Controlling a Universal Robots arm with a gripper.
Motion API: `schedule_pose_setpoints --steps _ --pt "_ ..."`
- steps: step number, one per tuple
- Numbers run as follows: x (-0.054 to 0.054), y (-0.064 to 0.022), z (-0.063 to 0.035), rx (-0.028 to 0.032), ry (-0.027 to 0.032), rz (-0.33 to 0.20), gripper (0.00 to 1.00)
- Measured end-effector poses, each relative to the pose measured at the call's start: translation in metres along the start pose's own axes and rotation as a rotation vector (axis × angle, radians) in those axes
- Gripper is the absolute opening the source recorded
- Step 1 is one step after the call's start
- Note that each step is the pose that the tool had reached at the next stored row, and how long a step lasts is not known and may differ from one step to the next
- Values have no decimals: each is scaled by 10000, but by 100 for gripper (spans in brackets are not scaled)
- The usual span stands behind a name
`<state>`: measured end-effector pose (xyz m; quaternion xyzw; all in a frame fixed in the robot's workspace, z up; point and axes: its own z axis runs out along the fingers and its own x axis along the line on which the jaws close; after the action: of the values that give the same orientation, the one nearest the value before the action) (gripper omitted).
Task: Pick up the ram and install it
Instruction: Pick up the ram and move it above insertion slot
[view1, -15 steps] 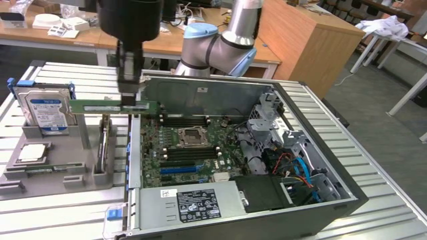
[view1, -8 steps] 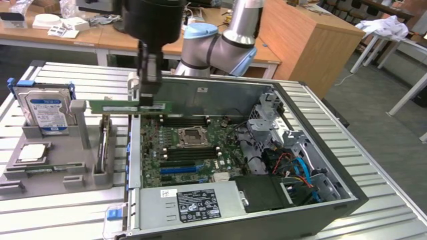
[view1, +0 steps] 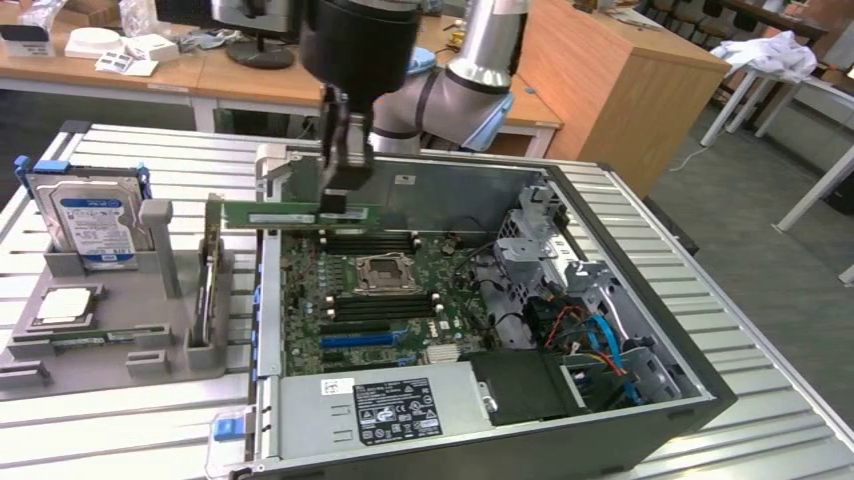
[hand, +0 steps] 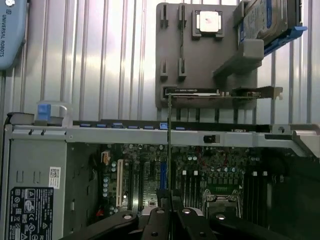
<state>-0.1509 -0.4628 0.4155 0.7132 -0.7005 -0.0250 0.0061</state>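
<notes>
You see the ram (view1: 274, 214) in green; the gripper (view1: 343, 205) black; the arm (view1: 470, 70) silver; the motherboard (view1: 320, 290) green with black slots; the hard drive (view1: 91, 228) silver, its label blue-white; the tray (view1: 134, 350) grey; the table (view1: 761, 335) ribbed silver.

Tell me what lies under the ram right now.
Held by the hand, the ram hangs over the case's wall and the motherboard, near its black memory slots. The strip directly beneath is covered by the ram.
</notes>
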Motion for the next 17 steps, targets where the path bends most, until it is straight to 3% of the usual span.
schedule_pose_setpoints --steps 17 --pt "13 -700 -31 -23 0 0 11"
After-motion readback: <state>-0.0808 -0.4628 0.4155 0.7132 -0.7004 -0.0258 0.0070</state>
